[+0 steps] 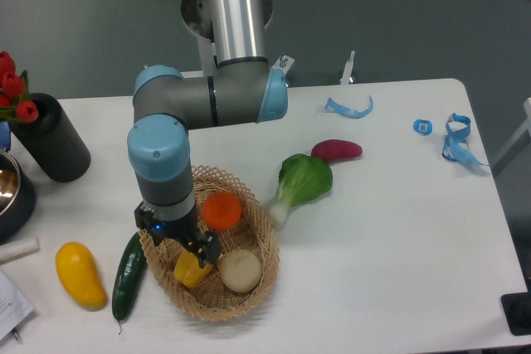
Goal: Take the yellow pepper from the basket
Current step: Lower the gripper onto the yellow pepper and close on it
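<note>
1. Landmark: the basket (249, 294), round and woven, on the white table (390, 230).
2. Well left of the basket lies a smooth yellow fruit (80, 273); a dark green cucumber (129, 275) lies just beside the basket's left rim.
3. My gripper (184, 248) hangs over the basket's left half, right above the yellow pepper (190, 270).
4. The yellow pepper sits inside the basket, in its left-front part, partly hidden under me. I cannot tell its long axis or which way it points.
5. My jaws stand at the pepper; they are spread, not closed on it.
6. Inside the basket, right of me, sit an orange fruit (222, 210) and a pale round thing (240, 270).
7. Right of the basket, apart from it, lies a leafy green (300, 182), then a purple vegetable (336, 150).
</note>
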Robot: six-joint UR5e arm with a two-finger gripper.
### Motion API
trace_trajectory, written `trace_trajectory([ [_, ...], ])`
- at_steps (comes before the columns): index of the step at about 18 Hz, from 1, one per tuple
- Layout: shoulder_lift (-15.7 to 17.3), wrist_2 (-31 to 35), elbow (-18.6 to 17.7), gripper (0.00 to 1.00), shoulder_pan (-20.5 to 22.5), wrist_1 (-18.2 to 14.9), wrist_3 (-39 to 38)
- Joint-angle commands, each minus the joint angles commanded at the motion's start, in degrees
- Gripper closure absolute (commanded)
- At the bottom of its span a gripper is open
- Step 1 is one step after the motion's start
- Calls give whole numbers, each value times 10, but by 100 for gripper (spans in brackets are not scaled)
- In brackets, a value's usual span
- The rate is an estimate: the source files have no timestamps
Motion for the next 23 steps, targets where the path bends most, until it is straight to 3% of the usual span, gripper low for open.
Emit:
trace_trajectory([
  [23, -28, 28, 7, 0, 0, 1, -5],
])
